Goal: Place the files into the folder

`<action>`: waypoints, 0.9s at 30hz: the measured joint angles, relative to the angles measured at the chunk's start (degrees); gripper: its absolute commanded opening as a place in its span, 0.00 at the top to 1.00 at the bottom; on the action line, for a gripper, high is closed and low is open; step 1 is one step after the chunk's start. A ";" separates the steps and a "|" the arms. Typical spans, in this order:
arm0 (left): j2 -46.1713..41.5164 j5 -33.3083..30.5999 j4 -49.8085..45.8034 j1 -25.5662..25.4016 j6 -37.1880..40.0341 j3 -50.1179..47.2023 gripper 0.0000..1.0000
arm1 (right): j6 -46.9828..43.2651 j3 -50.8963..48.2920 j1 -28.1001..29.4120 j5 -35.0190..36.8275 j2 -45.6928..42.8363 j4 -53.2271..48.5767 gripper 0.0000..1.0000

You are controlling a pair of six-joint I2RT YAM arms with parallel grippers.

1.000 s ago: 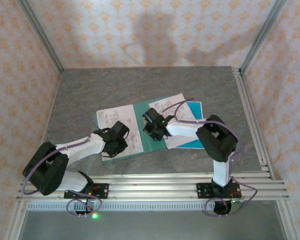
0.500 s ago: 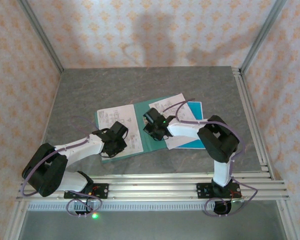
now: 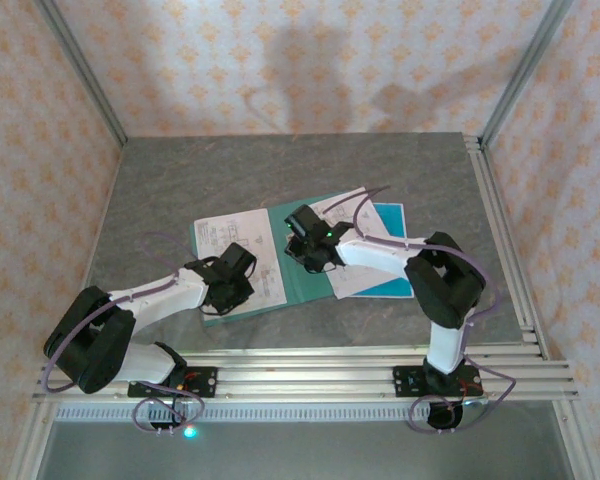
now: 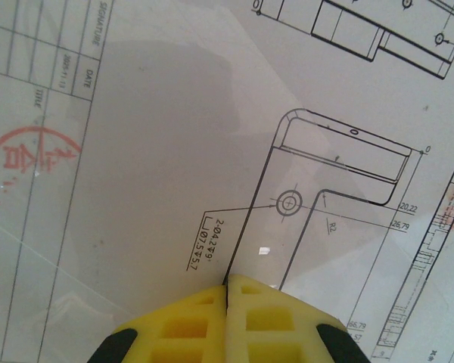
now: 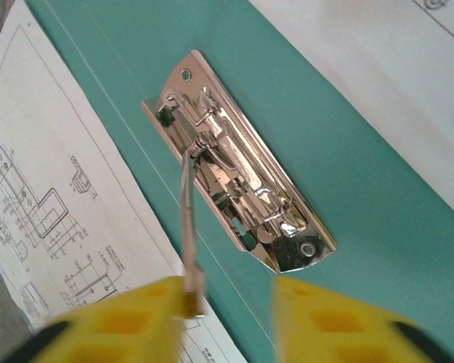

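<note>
The teal folder (image 3: 302, 287) lies open on the grey table. One printed file sheet (image 3: 220, 240) rests on its left cover, another (image 3: 335, 210) on its right cover. My left gripper (image 3: 245, 262) is shut, and its yellow tips (image 4: 228, 281) press down on the left sheet's line drawing (image 4: 174, 113). My right gripper (image 3: 298, 240) hovers over the spine, open (image 5: 231, 310). Under it sits the metal clip (image 5: 238, 174) on the teal card (image 5: 363, 166). The clip's thin lever (image 5: 188, 227) stands raised, its end against the inner face of my left finger (image 5: 136, 318). Sheets flank the clip (image 5: 53, 189) (image 5: 378, 45).
Aluminium rails run along the table's right edge (image 3: 500, 240) and the near edge (image 3: 310, 365) where both arm bases are bolted. Patterned walls close in the left, back and right sides. Bare grey table (image 3: 280, 170) lies beyond the folder.
My right gripper has opened, letting go of the clip's lever, and has shifted slightly away from the bases. The left gripper stays shut on the left sheet in the same place.
</note>
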 measured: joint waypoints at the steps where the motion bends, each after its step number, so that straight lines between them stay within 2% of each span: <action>1: 0.00 -0.02 0.00 0.00 0.02 0.00 1.00 | -0.20 -0.20 -0.02 0.00 -0.52 0.11 0.40; 3: 0.00 -0.02 0.00 0.00 0.04 0.00 1.00 | 0.11 -1.20 -0.07 -0.04 -2.29 0.94 0.33; 5: 0.00 -0.02 0.00 0.00 0.15 0.00 1.00 | 0.92 -2.47 -0.13 -0.48 -4.46 2.36 0.30; 10: 0.00 -0.02 0.00 0.00 0.17 0.00 1.00 | 4.15 -2.84 -0.22 -3.45 -4.72 7.08 0.30; 16: 0.00 -0.02 0.00 0.00 0.17 0.04 1.00 | 8.59 -2.08 -0.24 -5.62 -0.50 8.87 0.30; 19: 0.00 -0.02 -0.02 0.00 0.20 0.04 1.00 | 9.64 -0.02 -0.55 -5.90 1.60 8.41 0.32; 27: 0.00 -0.02 -0.04 0.09 0.22 0.04 1.00 | 10.82 12.81 -3.89 -7.32 8.96 7.65 0.37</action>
